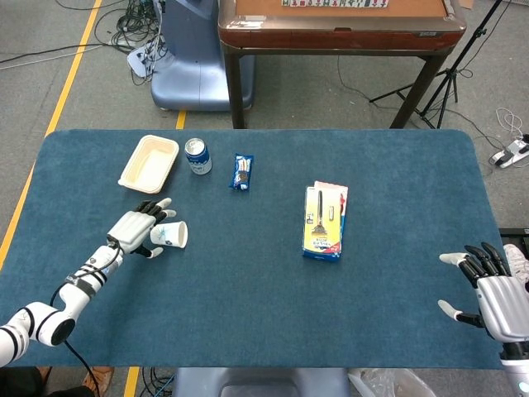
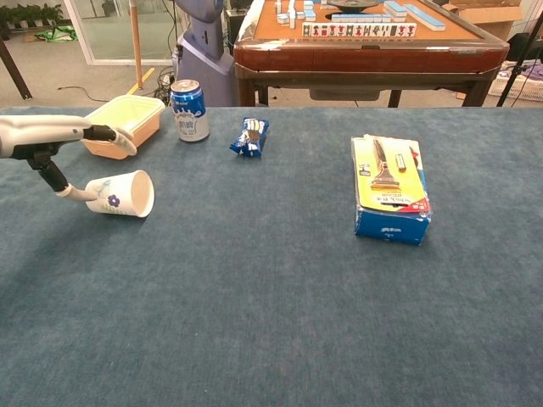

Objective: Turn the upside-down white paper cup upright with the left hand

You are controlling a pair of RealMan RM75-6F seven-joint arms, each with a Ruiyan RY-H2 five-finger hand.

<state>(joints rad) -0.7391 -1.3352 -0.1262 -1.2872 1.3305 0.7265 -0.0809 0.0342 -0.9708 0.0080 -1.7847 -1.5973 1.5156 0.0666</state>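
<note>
1. Left hand (image 1: 136,231): at the left part of the blue desk (image 1: 264,306), palm toward the cup. Fingers (image 2: 106,136) are spread. In the chest view the thumb touches the cup's closed end and the other fingers reach out above it; nothing is clasped round the cup, so the fingers are open.
2. White paper cup (image 2: 119,194): lying on its side on the desk, just right of the left hand. Mouth faces right in both views; a small blue flower print shows on the wall. Not upright.
3. Cream food tray (image 1: 150,163): rectangular, shallow, near the far left edge of the desk, beyond the left hand and apart from the cup.
4. Blue drink can (image 1: 197,155): upright, just right of the tray.
5. Blue snack packet (image 1: 241,172): lying flat, right of the can, well apart from the cup.
6. Flat blue-and-yellow box (image 1: 323,222): lying near the middle of the desk, a picture of a dark tool on its yellow face.
7. Right hand (image 1: 488,289): head view only, at the near right edge of the desk, well apart from all listed items. Fingers apart and holding nothing.
</note>
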